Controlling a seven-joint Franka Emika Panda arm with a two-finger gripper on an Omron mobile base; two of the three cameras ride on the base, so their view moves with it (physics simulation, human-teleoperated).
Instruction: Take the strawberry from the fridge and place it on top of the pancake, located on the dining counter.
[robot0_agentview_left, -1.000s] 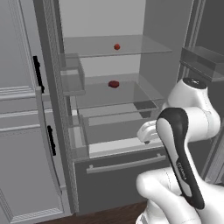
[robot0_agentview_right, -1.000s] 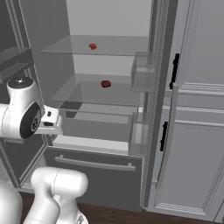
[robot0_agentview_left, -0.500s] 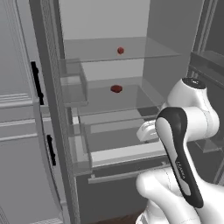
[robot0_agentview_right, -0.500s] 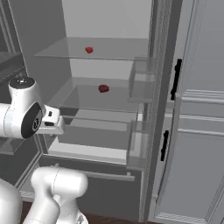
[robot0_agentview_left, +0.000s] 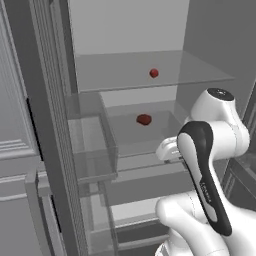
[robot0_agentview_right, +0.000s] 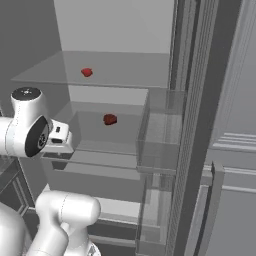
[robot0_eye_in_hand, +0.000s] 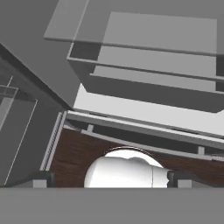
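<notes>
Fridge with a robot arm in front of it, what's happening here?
The fridge stands open with the white arm folded in front of it. Two small red items sit on its glass shelves, one on the upper shelf, one on the shelf below. The pincer is open, empty and pointing down at the floor.

I see the fridge with a dark grey frame, a pale grey interior and clear glass shelves. Two small dark red fruits sit inside, one higher, one lower. My hand camera shows a dark brown wood-grain floor below the drawers.
</notes>
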